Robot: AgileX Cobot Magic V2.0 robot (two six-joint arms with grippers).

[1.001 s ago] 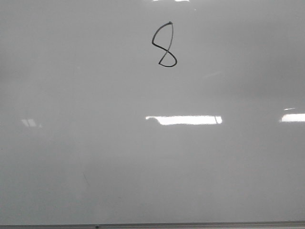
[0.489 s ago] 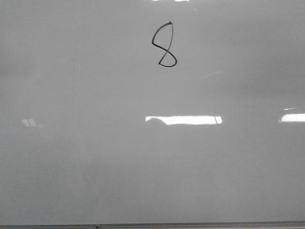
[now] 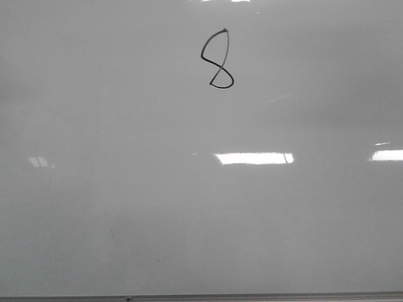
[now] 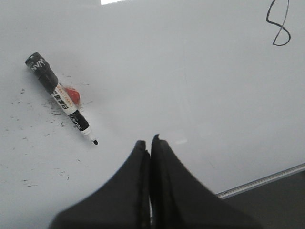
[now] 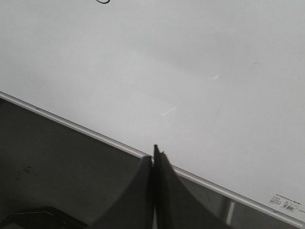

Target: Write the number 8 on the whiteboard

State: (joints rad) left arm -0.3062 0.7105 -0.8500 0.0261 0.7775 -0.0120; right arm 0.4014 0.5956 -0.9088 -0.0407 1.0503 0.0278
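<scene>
The number 8, a thin slanted black figure, is drawn high on the glossy grey-white whiteboard. It also shows in the left wrist view, and only its lowest curve shows in the right wrist view. A black-and-white marker lies uncapped on the whiteboard, beside my left gripper, which is shut and empty. My right gripper is shut and empty over the board's metal frame strip. Neither gripper shows in the front view.
A small red object lies under the marker. Fine black specks dot the board near it. The frame strip borders a dark surface. A small label sits at a board corner.
A dark shadow at the left end of the bright middle reflection has gone, and that end of the reflection now looks shorter. The 8 is unchanged.
</scene>
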